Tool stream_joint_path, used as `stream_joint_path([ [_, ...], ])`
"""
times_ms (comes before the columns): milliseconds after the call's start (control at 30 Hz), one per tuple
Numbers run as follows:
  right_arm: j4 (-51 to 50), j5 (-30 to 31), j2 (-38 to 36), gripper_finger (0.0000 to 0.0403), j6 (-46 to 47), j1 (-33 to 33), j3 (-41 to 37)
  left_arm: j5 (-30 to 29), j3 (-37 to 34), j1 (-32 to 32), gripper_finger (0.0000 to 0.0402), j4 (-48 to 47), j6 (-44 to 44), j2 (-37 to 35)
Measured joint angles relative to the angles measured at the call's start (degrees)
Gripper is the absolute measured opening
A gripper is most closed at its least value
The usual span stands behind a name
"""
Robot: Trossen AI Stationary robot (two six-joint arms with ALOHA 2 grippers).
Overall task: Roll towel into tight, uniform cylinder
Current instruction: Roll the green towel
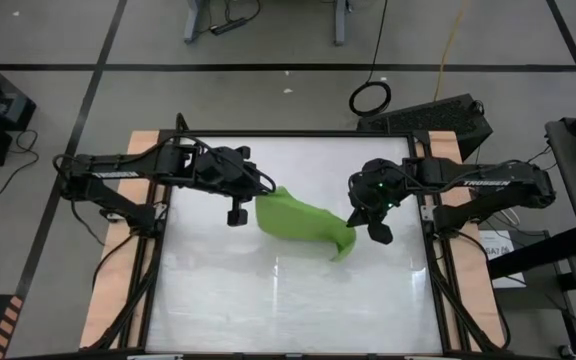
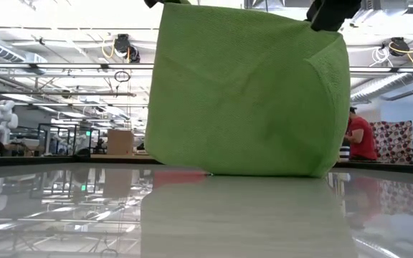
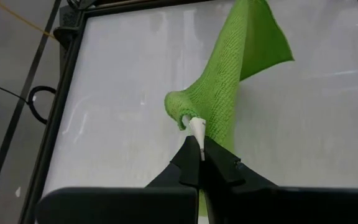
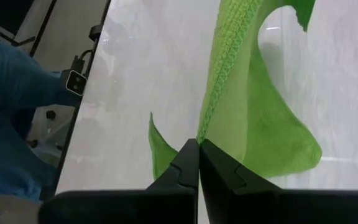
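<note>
The lime-green towel (image 1: 303,222) hangs between my two grippers over the middle of the table. In the low view it shows as a wide sheet (image 2: 246,93) whose lower edge (image 2: 264,173) rests on the table. My left gripper (image 1: 236,214) is shut at the towel's left upper end, also seen in its wrist view (image 3: 199,149). My right gripper (image 1: 376,232) is shut at the towel's right upper end, also seen in its wrist view (image 4: 197,148). My left gripper pinches the towel's upper corner beside its small white tag (image 3: 196,128) between its two fingers, coming from above. The towel hangs below the fingers, and its lower edge is on the table. My right gripper pinches the towel's stitched hem (image 4: 206,124) near a corner between its two fingers, coming from above. The cloth hangs below the fingers in a loose fold, and its lower part (image 4: 291,152) lies on the table.
The glossy white table top (image 1: 288,300) is framed by a dark rail (image 1: 268,133). A coiled cable (image 1: 370,97) and a dark box (image 1: 438,115) lie on the floor past the far edge. A person in red (image 2: 361,136) stands in the room behind.
</note>
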Motion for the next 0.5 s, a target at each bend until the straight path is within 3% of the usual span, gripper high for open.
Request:
stream_joint_path([
  [233, -1.91, 2.65, 0.00, 0.0010, 1.25, 0.02, 0.00, 0.04, 0.00, 0.00, 0.0004, -0.10, -0.11, 0.31],
  [500, -3.35, 5.82, 0.00, 0.0085, 3.06, 1.28, 0.00, 0.24, -3.35, 0.01, 0.0004, -0.08, -1.00, 0.35],
])
